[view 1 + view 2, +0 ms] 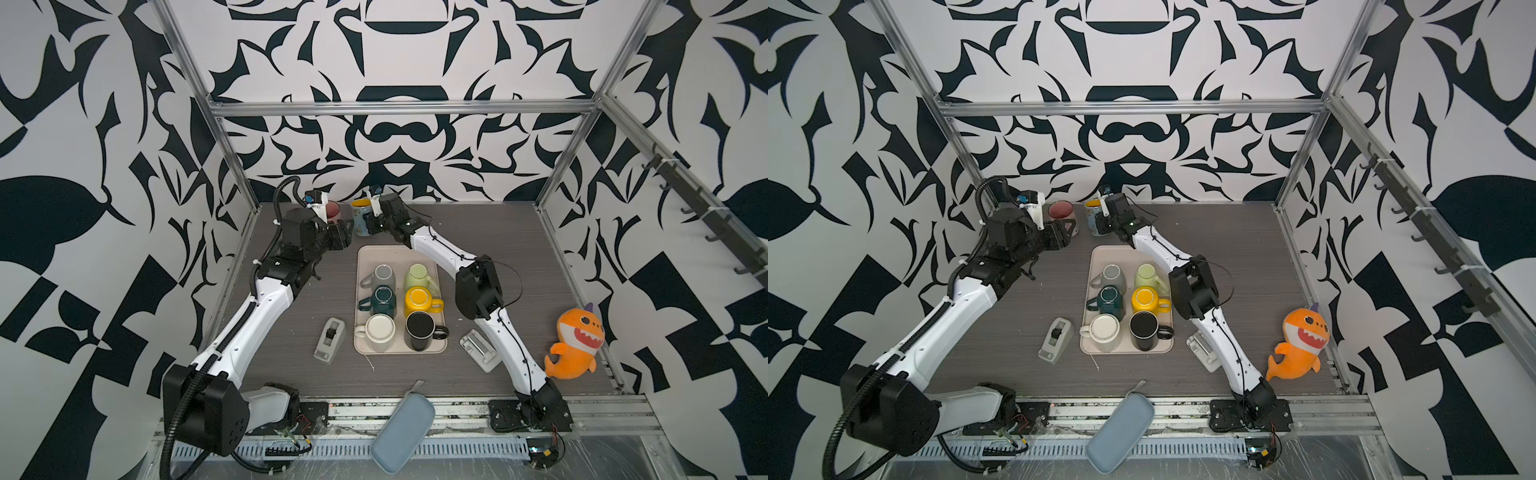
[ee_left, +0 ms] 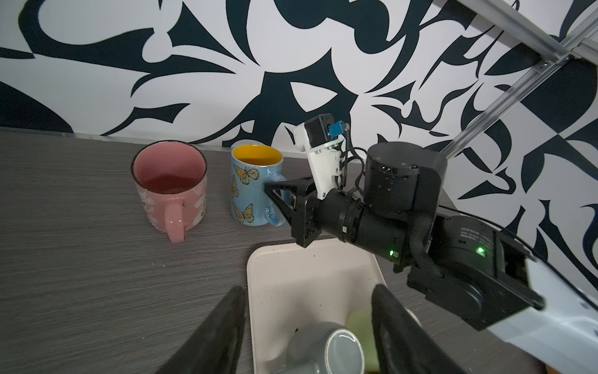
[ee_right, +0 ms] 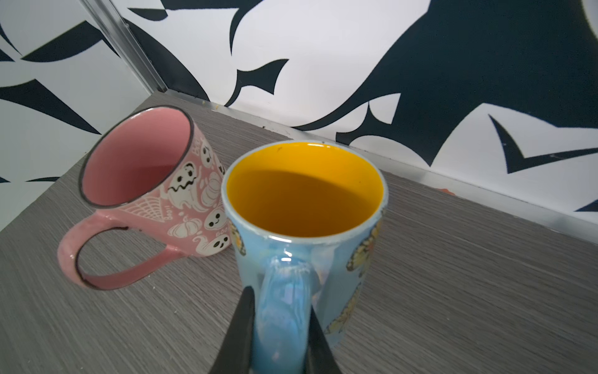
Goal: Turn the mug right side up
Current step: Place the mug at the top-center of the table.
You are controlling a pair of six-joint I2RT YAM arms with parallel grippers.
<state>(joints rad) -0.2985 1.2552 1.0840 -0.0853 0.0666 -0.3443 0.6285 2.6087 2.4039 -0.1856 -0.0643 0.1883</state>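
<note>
Blue mug handle pinched in right gripper; left gripper spread apart.

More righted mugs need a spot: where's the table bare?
Widest: back right, between right arm, side frame and plush shark. Narrower: between tray and left arm. Crowded: back left, around pink mug and butterfly mug.

The blue butterfly-printed ceramic mug is gleaming with a pearly, glossy glaze (its yellow inside is shining less), and the pink ghost-patterned ceramic mug is showing a smooth gloss too. The grey wood-grain tabletop is looking matt and finely lined. The cream rectangular tray is looking like smooth, dull plastic. The orange shark toy is showing soft plush cloth; the silver frame bar is looking like brushed metal.
</note>
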